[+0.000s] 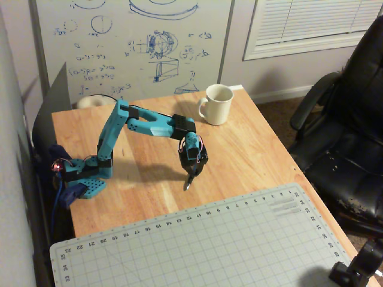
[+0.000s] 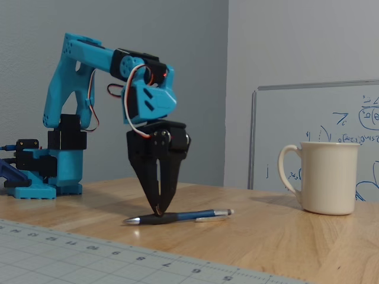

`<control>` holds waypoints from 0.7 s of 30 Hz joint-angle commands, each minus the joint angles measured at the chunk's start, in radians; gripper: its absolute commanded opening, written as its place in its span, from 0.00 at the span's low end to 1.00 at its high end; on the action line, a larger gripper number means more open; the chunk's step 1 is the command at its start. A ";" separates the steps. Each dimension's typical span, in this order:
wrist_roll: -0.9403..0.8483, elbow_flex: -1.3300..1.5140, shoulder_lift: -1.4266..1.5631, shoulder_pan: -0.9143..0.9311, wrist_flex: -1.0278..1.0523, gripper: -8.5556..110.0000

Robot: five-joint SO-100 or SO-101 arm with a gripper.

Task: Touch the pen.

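The dark blue pen [image 2: 189,215] lies flat on the wooden table [image 2: 284,236], its silvery tip pointing left in this fixed view. My black gripper [image 2: 159,209] points straight down, its fingers closed together, and the tips rest on the pen's dark grip section. In the higher fixed view the gripper [image 1: 190,178] covers most of the pen [image 1: 187,186]; only the pen's silvery end shows below the fingertips.
A white mug [image 1: 216,104] stands at the table's back, right of the arm; it also shows in the low fixed view [image 2: 328,177]. A grey cutting mat [image 1: 209,251] covers the table's front. A whiteboard [image 1: 131,42] leans behind. A black office chair [image 1: 353,131] stands at the right.
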 commanded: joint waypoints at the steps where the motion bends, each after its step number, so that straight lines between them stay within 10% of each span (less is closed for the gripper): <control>1: -0.008 -0.066 0.025 -0.005 0.002 0.08; 21: -0.008 -0.083 0.031 0.006 0.002 0.08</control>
